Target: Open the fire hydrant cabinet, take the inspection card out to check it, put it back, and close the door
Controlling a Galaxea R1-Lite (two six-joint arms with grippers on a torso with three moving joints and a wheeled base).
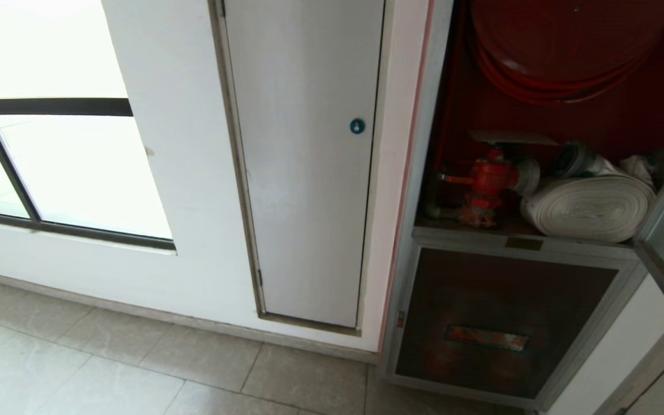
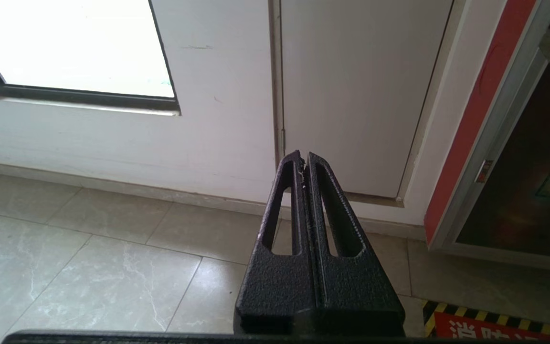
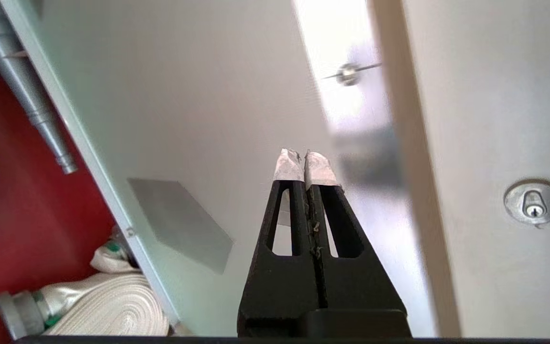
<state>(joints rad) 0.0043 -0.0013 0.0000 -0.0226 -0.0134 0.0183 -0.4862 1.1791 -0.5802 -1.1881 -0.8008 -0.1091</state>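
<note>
The cabinet (image 1: 516,230) stands open, its red inside bare to view. The door (image 3: 198,95) is swung out on the robot's right; in the right wrist view its pale inner face fills the space just ahead of the right gripper (image 3: 305,162), with the frame edge running off to one side of it and the red interior beyond that edge. A grey rectangle shows on that inner face, near the gripper and toward the frame — whether it is the card cannot be told. No card with a grid or yellow band shows in any view.

Inside, well off to the side of the right gripper, lie the reel (image 1: 562,46), the hose roll (image 1: 591,207), the valve (image 1: 487,184) and a grey nozzle (image 3: 36,100). Below them sits the lower panel (image 1: 499,323).

The right gripper is closed tight and empty, taped tips together, pointing at the door's inner face; whether the tips touch it cannot be told. The left gripper (image 2: 303,160) is closed and empty too, aimed low at the floor (image 2: 89,267) and the white door (image 2: 356,95), far from the work.

Judging from this, the opening is done and the card is not yet found. The risks: closed fingers cannot take a thin sheet — they must open first; a push on the free-swinging door could send it away or slam it back; and a reach toward the wrong grey patch would waste the move or scrape the panel.
</note>
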